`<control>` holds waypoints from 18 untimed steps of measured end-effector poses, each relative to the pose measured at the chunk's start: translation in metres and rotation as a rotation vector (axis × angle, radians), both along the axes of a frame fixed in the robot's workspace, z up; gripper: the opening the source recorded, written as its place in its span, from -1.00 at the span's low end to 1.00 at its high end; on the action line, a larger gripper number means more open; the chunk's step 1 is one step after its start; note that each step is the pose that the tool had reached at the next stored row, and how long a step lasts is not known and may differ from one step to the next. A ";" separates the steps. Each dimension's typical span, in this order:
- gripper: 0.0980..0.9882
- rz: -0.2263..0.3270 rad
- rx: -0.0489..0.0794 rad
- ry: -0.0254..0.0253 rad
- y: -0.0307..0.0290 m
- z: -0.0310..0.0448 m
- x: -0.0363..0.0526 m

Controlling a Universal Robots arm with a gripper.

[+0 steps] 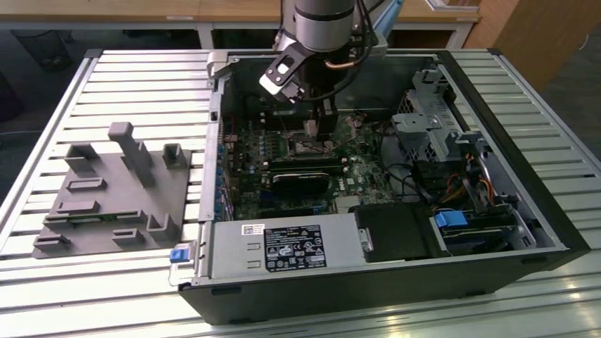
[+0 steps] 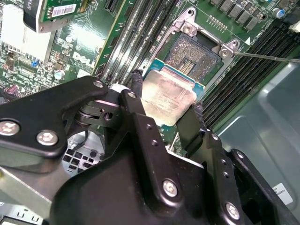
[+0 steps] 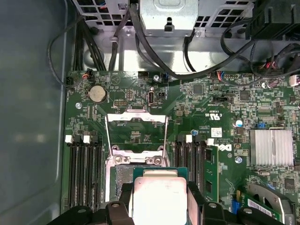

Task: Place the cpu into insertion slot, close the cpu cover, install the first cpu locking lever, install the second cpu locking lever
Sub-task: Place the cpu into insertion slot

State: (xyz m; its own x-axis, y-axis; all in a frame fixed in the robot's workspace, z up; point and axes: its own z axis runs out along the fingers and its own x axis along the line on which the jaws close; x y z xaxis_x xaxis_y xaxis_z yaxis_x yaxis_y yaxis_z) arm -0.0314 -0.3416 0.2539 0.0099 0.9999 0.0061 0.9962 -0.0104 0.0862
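Black two-finger end effector (image 2: 166,101): clamped on the small flat square silvery-grey cpu (image 2: 168,93), just beside the dark-framed square insertion slot (image 2: 194,54). In the exterior view, it sits at 12 o'clock of the black heatsink block (image 1: 300,184). Thin silvery cpu cover (image 3: 136,116): raised. Risk: a tilted or offset seating would likely bend pins.

Silvery cpu (image 2: 168,99) near uncovered insertion slot (image 2: 196,52)

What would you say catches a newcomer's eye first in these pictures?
The gripper clamps the silvery cpu close to the empty insertion slot, in the second wrist view. The cpu cover stands flipped open in the first wrist view. In the exterior view, the open computer case lies on a slatted table.
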 end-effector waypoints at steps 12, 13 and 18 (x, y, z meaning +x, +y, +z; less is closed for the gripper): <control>0.00 0.003 0.000 0.0001 0.0088 -0.0145 -0.0008; 0.00 0.003 0.000 0.0001 0.0101 -0.0157 -0.0009; 0.00 0.004 0.000 0.0000 0.0132 -0.0226 -0.0024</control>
State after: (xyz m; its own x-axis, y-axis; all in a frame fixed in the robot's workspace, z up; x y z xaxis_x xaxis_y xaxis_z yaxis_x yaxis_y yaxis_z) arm -0.0338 -0.3284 0.2312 0.0057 1.0000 0.0062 0.9963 -0.0062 0.0862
